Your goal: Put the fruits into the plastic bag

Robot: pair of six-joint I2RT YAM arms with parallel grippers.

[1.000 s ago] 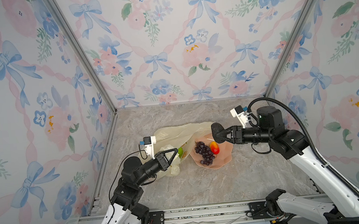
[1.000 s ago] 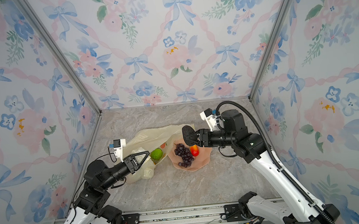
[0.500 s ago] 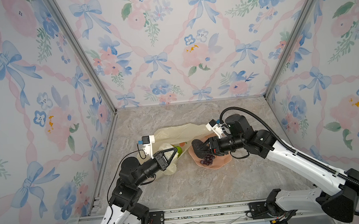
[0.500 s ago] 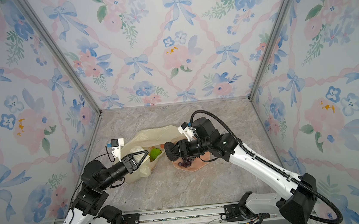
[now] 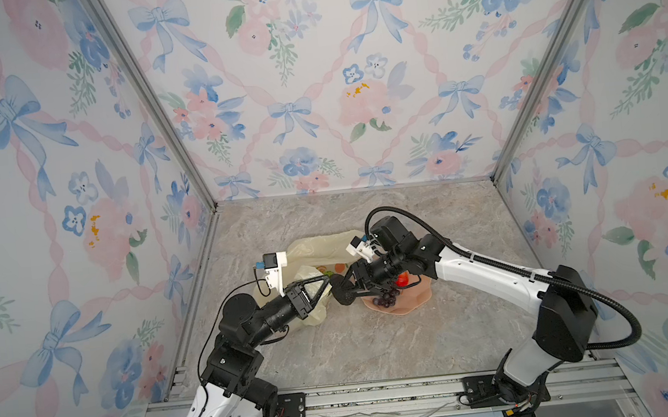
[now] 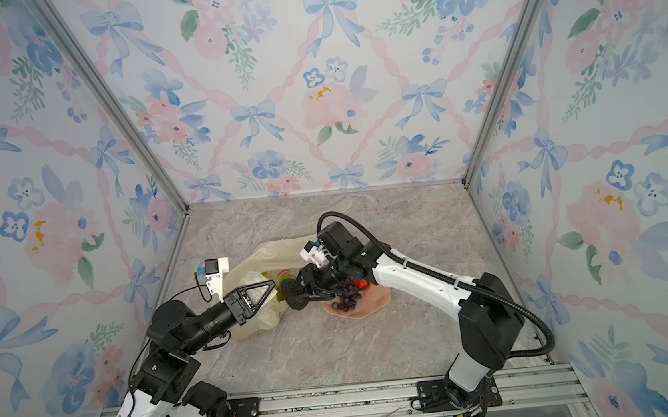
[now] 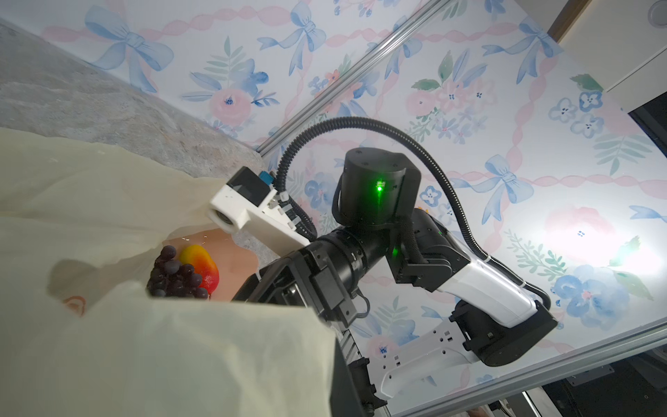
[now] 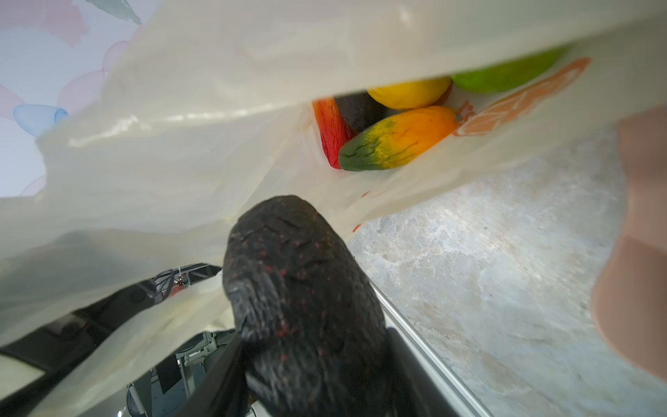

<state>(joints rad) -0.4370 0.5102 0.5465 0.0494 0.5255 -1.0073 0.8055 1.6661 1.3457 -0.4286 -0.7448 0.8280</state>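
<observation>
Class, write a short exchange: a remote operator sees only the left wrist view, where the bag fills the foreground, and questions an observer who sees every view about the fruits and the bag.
Operator: The bag blocks my sight of the right tool's tip. Is it carrying anything?
Observer: Yes. The right tool grips a dark rough fruit, close to the plastic bag opening.
Operator: I see only grapes and a mango on the dish. What lies inside the bag?
Observer: The right wrist view looks in: a lemon, a lime, a green-orange oblong piece and a red piece.
</observation>
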